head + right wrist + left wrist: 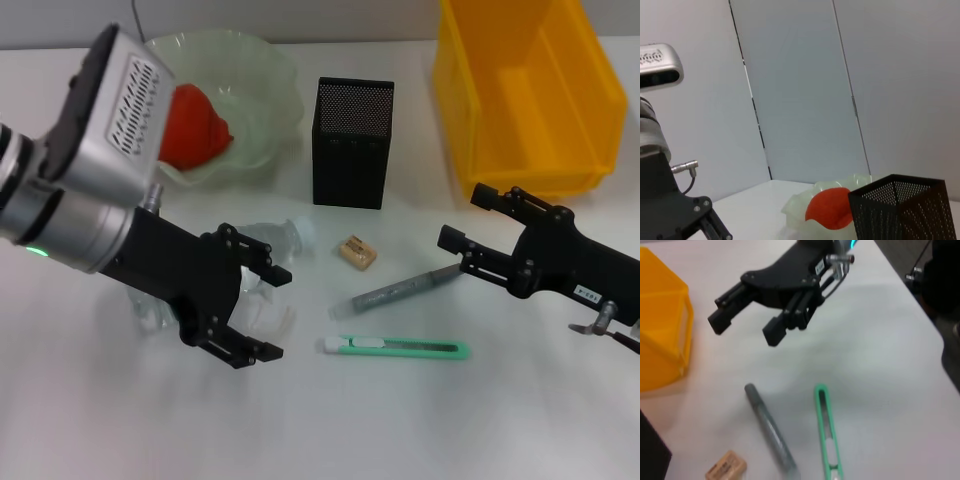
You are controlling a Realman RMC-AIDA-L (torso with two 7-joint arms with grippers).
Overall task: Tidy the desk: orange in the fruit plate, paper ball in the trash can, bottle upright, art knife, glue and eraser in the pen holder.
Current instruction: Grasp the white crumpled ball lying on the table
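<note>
Landmark: the pen holder (353,142), a black mesh box standing upright on the desk (420,420).
Orange (193,126): already in the fruit plate (262,80), just left of the pen holder.
Trash can (527,95): right of the pen holder; no paper ball visible anywhere.
Bottle (268,243): lying on its side, in front and left of the pen holder.
Left gripper (262,312): fingers spread wide, hovering over the bottle.
Right gripper (466,218): fingers spread, empty, near the glue's end.
Eraser (357,252), glue (400,291), art knife (396,347): loose in front of the pen holder, in that order outward.
Handling: the bottle looks light, smooth, likely to roll; best gripped across its middle.
</note>
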